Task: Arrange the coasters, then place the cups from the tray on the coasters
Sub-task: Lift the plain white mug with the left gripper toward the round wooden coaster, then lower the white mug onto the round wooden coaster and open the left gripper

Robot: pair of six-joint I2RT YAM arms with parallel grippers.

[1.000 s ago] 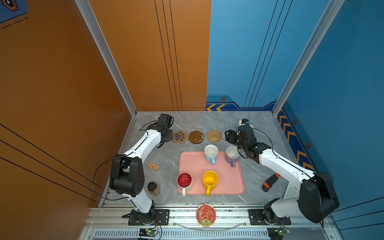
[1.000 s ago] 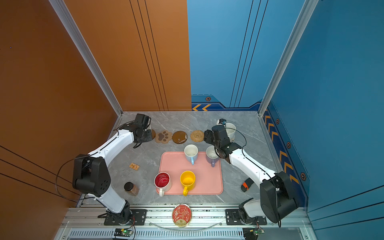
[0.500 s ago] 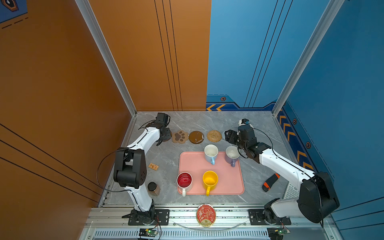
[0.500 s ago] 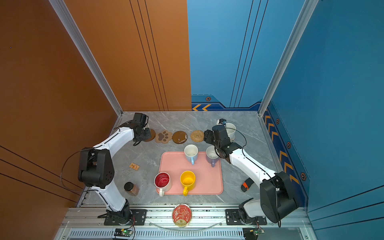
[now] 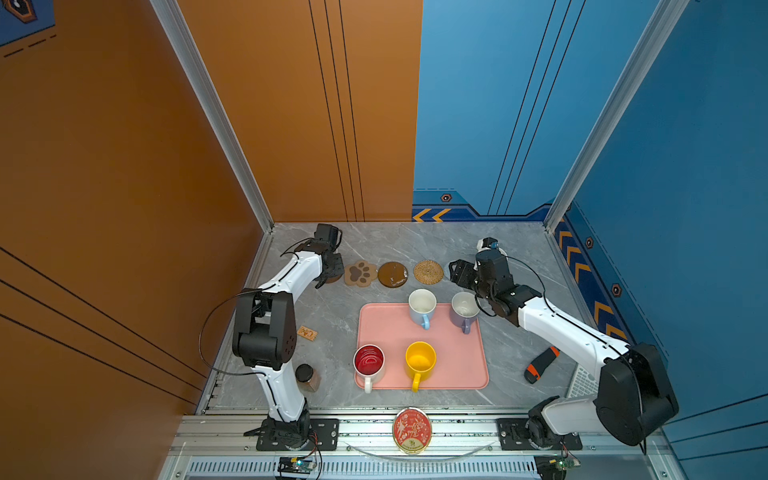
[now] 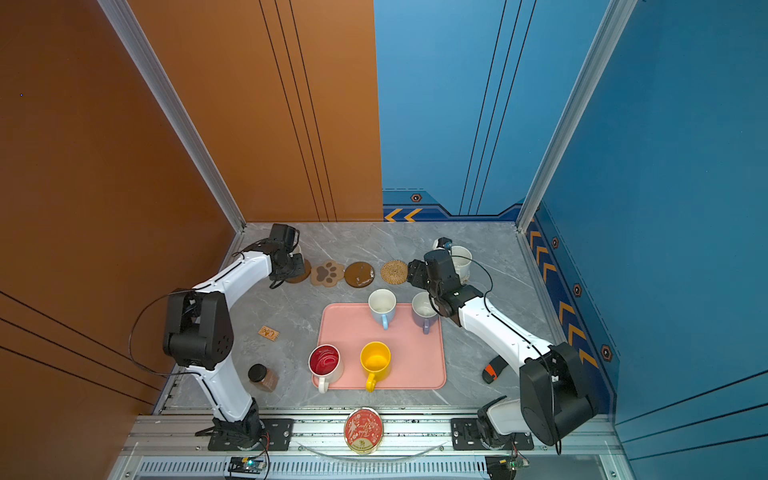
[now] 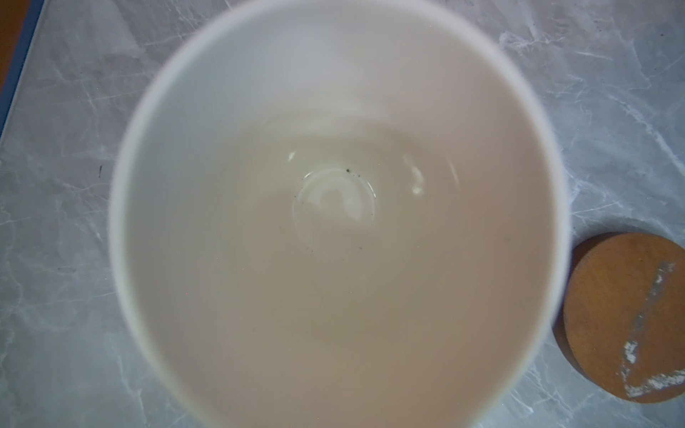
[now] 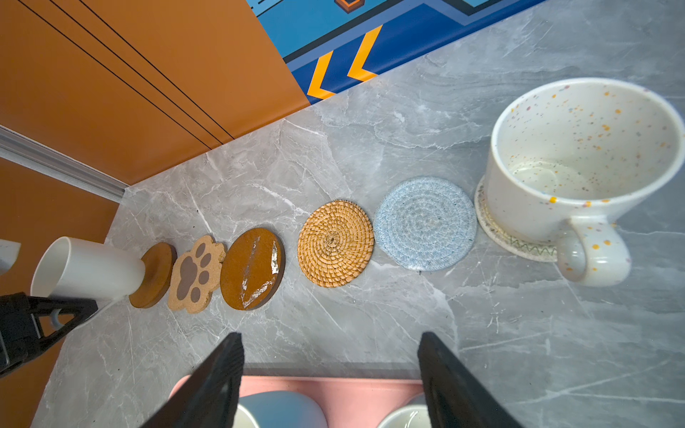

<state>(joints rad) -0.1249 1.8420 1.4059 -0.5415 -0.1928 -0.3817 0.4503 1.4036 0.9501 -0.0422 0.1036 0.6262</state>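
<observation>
Trouble, if it comes, starts with the left gripper. In both top views it hangs near the worktop's far left corner, at the left end of the coaster row, and its arm hides most of its load. The tray lies toward the front edge with four mugs on it. The right gripper hovers at the tray's far edge, above the light blue mug and lavender mug.

Left wrist view: the white mug fills the frame. I can't see the fingers, but they are clamped narrow, on its handle I judge. The mug hides whatever lies beneath it, and only the scuffed brown disc shows beside its rim, so I cannot check centring from here.

Right wrist view: the white mug's base meets the plain brown disc at the row's left end, toward that disc's outer side. Seated or just above, I cannot tell. Released off-centre, it could rock on the disc's edge, tip, or shove the paw coaster just beside it. My right jaws stand wide and empty over the gap between two rims, and a careless descent could clip either. The speckled mug sits on the cream coaster at the right end.
</observation>
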